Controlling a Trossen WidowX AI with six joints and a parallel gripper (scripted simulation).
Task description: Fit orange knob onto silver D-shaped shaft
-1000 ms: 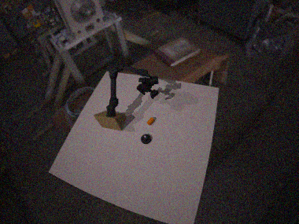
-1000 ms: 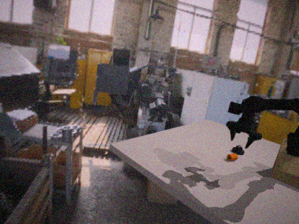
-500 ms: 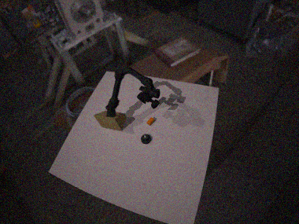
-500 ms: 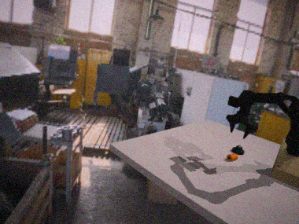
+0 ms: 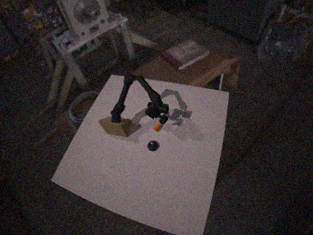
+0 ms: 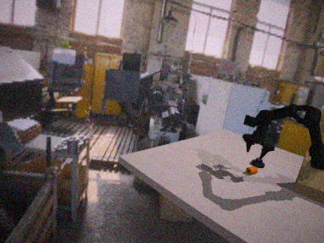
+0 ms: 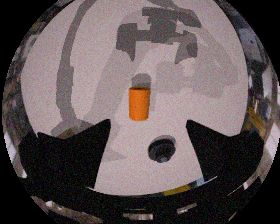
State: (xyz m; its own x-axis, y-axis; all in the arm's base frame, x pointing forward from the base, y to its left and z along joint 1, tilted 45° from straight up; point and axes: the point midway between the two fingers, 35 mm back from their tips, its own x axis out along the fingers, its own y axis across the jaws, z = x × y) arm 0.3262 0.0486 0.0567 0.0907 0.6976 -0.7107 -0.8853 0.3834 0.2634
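The orange knob appears to lie on its side on the table; its hole cannot be made out. The dark round pedestal stands close to it, with a small pale glint where the shaft is; the shaft's flat side is not clear. My gripper is open and empty, pointing down above the table. In the wrist view the knob lies just beyond the fingertips, in the middle, and the pedestal shows between the fingers, nearer the right one.
The pale table top carries the arm's wooden base. Shadows of the arm fall across the table. A wooden bench with a book stands beyond the table's far edge.
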